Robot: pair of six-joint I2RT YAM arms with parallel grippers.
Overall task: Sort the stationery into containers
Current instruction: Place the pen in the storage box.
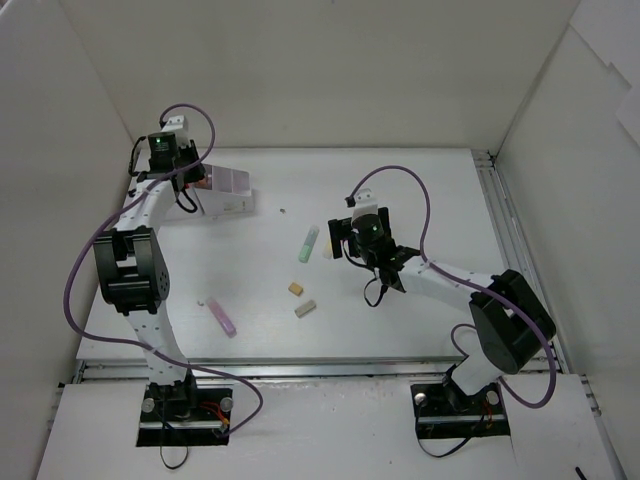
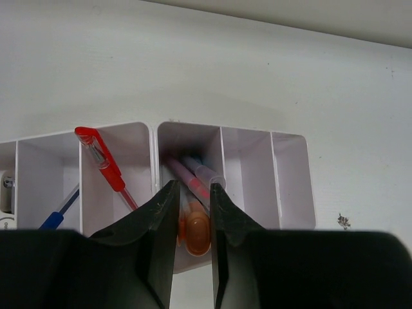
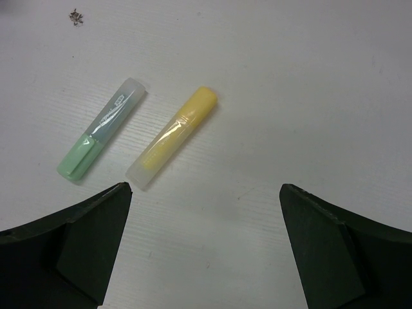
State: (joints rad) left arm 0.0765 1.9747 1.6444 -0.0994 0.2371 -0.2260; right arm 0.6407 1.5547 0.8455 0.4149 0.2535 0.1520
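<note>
The white organizer box (image 2: 290, 183) stands at the back left, and also shows in the top view (image 1: 238, 202). My left gripper (image 2: 193, 212) reaches into one of its compartments, shut on an orange marker (image 2: 196, 232) that lies beside a pink-purple pen (image 2: 187, 177) and a grey pen (image 2: 205, 172). A red pen (image 2: 103, 161) and a blue pen (image 2: 59, 215) sit in the neighbouring compartments. My right gripper (image 3: 205, 190) is open and empty above the table, just short of a yellow marker (image 3: 172, 136) and a green marker (image 3: 100, 138).
In the top view the green marker (image 1: 308, 243) lies mid-table beside my right gripper (image 1: 342, 240). Two tan erasers (image 1: 295, 289) (image 1: 306, 309) lie nearer the front. A pink marker (image 1: 224, 319) and a small pale item (image 1: 201, 301) lie front left. White walls enclose the table.
</note>
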